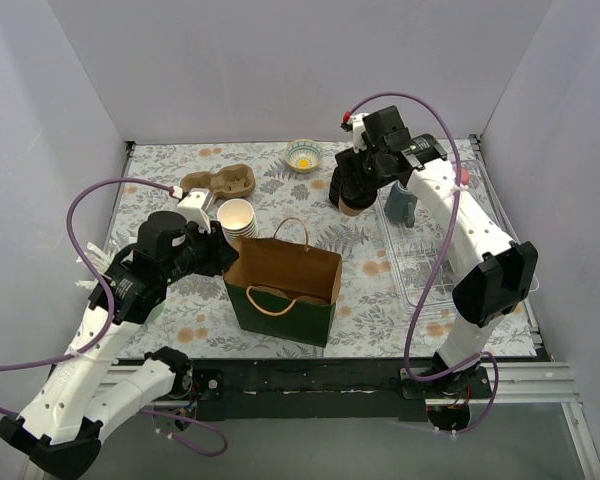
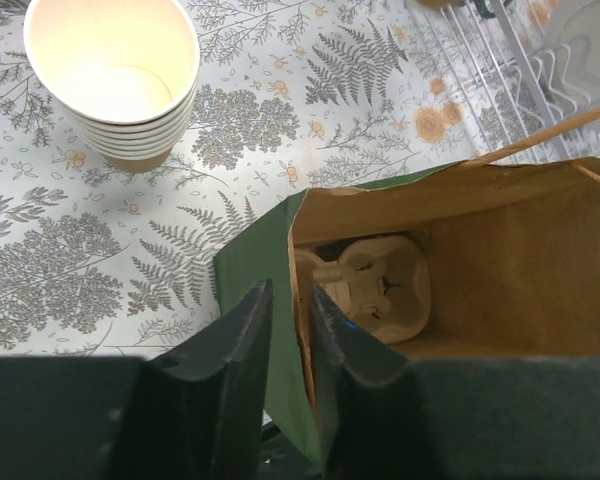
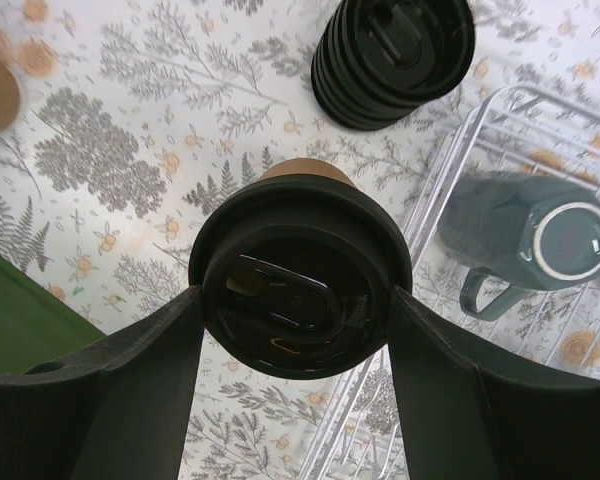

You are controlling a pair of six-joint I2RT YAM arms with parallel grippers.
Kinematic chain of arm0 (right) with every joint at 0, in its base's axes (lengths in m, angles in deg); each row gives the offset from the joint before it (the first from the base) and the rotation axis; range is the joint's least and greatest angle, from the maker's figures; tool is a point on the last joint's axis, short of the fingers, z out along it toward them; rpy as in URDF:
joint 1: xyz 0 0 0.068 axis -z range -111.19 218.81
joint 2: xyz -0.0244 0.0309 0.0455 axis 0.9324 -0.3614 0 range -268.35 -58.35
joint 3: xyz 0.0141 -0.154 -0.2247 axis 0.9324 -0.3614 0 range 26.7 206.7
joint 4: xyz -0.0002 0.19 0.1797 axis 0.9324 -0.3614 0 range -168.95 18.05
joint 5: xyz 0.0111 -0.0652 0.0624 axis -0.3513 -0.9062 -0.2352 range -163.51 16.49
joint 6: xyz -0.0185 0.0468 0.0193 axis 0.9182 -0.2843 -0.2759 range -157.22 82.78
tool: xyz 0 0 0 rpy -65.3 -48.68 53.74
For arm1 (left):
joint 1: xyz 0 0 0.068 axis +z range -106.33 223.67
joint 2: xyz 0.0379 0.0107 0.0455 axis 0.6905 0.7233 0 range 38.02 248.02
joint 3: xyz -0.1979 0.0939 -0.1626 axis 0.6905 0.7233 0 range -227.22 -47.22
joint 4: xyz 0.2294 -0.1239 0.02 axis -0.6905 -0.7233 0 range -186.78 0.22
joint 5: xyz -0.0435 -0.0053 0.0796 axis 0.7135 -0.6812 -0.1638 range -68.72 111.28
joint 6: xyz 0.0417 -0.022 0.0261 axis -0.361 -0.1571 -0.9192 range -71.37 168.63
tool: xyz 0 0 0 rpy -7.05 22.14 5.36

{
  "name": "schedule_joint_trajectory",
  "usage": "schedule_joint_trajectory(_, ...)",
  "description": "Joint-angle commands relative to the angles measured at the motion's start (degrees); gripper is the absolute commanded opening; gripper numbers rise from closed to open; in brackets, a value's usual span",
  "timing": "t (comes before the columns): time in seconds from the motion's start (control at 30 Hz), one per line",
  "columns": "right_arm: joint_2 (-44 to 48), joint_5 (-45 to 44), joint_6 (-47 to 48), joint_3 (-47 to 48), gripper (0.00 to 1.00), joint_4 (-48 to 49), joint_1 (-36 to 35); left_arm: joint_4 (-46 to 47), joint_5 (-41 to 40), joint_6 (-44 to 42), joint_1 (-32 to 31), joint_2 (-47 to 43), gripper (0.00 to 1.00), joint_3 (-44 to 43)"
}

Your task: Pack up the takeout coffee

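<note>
Takeout coffee (image 3: 296,272): a lidded brown cup at the far side of the table (image 1: 370,300), about 1 o'clock from the paper bag (image 1: 280,305) in the overhead view. I could not tell whether its base rested on the table.
Right gripper (image 3: 296,305): clamped on the takeout coffee, with one finger against each side of the black lid's rim, at 9 and 3 o'clock in the wrist view.
Left gripper (image 2: 288,335): part open, its fingers astride the bag's left wall at the top edge.
Bag contents: a pulp carrier (image 2: 375,285) lay on the bottom with no cup in it.
Neighbours: the stack of lids (image 3: 392,55) was near the cup at 1 o'clock. The dark mug (image 3: 525,235) sat in the wire rack (image 1: 425,265) at 3 o'clock. The stack of lidless cups (image 1: 238,218) stood at 11 o'clock of the bag.
Handling (judged): the paper wall is light and soft and would dent under a squeeze. If filled, the cup would be top-heavy and spill when tilted. The lid is stiff, smooth and only pressed on, so a grip there could slip or pop it off.
Hold point (judged): just under the lid, on the rolled upper wall where the cup is stiffest. Keep it upright.
</note>
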Motion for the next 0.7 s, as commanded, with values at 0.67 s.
schedule_joint_trajectory(0.67,16.53,24.95,-2.55,21.6,0.49,6.83,-5.81,0.62,4.1,5.29,0.14,1.22,0.0,-2.0)
